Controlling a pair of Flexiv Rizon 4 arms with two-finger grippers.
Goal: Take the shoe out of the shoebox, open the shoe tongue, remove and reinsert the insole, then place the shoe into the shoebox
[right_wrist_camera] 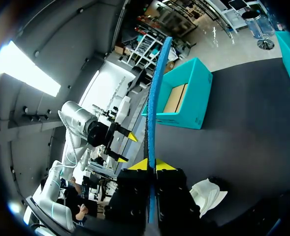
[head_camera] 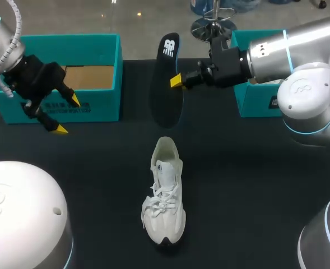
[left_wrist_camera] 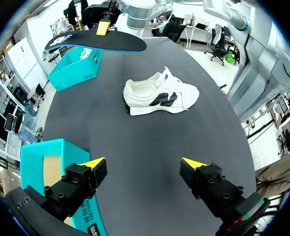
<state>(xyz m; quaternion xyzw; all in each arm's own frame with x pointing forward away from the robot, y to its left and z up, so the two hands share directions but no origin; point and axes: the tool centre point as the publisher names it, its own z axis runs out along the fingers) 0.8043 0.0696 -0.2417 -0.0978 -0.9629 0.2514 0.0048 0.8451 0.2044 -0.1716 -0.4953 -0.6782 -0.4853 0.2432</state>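
**Black counter: shoe out, insole in the right hand**

A black counter (head_camera: 254, 185) carries two teal boxes along its far side. The open teal shoebox (head_camera: 100, 106) stands at the left and shows a brown cardboard floor. The second teal box (head_camera: 254, 106) stands at the right, partly hidden behind my right arm.

The white shoe (head_camera: 163, 193) rests on its sole near the middle of the counter, well apart from both boxes. Its toe points toward the near edge and its heel toward the far side. Its laces are threaded, and the left wrist view shows a dark patch on its side.

The black insole (head_camera: 167, 78) is raised off the counter between the two boxes, beyond the shoe's heel. The right hand (head_camera: 177, 81) is clamped on it. In the right wrist view both yellow tips press the insole from either side, and its blue edge runs out ahead of the fingers.

The left hand (head_camera: 67, 115) hangs in front of the shoebox's near wall. Its fingers are spread wide and hold nothing. In its own wrist view the shoe lies well ahead of it across the counter.
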